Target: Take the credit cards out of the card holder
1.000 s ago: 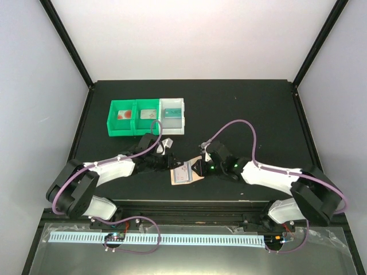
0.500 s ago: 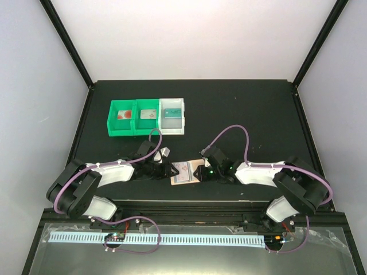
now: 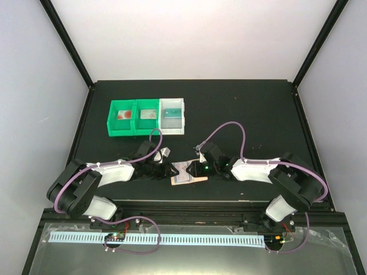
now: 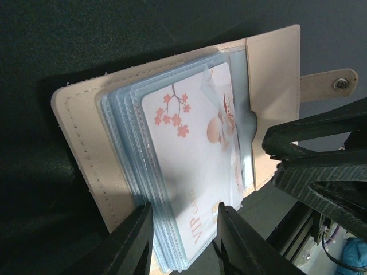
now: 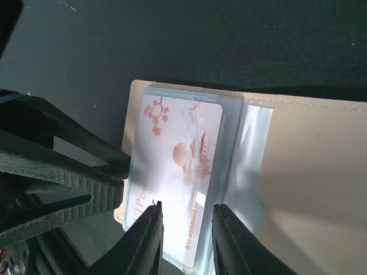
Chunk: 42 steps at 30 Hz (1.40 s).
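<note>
The tan card holder [image 3: 192, 179] lies open near the table's front edge between both arms. Its clear blue sleeves hold a white credit card [image 4: 189, 149] printed with red blossoms and "VIP CARD". My left gripper [image 4: 183, 209] stands over the near end of the sleeve stack, jaws apart, one finger at each side of the card. From the opposite side my right gripper [image 5: 187, 206] has its jaws apart over the same card [image 5: 178, 154], above its numbered end. In the top view the two grippers [image 3: 168, 170] [image 3: 195, 169] meet over the holder.
A green bin [image 3: 111, 127] and a white bin [image 3: 182, 127] sit side by side at the back left, a card lying in each of the three compartments. The holder's snap tab [image 4: 330, 86] points away from my left gripper. The table's front rail is just in front of the holder.
Both grippers have come down and closed in on the holder. The right arm slid left with its elbow moving away from the near edge. The left jaws have narrowed a little.
</note>
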Motion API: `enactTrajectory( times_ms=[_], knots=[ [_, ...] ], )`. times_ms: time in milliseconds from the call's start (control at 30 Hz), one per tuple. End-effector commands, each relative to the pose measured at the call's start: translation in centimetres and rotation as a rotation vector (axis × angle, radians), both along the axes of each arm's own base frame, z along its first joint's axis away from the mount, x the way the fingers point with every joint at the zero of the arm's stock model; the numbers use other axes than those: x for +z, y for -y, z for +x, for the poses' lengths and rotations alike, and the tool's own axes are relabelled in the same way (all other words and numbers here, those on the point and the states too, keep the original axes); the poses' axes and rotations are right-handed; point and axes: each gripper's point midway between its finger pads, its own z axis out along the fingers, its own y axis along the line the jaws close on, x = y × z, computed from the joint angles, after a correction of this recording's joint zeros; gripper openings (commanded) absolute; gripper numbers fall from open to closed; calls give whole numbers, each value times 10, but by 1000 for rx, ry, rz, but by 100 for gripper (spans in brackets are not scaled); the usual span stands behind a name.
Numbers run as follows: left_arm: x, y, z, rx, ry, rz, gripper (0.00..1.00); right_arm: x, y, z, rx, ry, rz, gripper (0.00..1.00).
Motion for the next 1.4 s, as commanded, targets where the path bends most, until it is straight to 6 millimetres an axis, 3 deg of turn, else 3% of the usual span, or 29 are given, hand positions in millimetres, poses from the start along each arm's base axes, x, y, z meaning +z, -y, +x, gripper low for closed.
enactTrajectory(
  times_ms=[0, 333, 967, 1167, 1367],
  knots=[
    [8, 6, 11, -18, 42, -12, 32, 2, -8, 6, -5, -3, 26, 24],
    [-7, -4, 10, -21, 24, 73, 23, -16, -10, 2, 8, -37, 28, 19],
    [-18, -14, 6, -8, 6, 132, 23, -27, 9, -7, -15, -30, 0, 6],
    [-19, -14, 5, -9, 2, 136, 23, -22, 11, -7, -14, -29, 19, 5],
    [-11, -10, 6, -11, 0, 108, 24, -14, 3, -9, 4, -44, 71, 12]
  ],
)
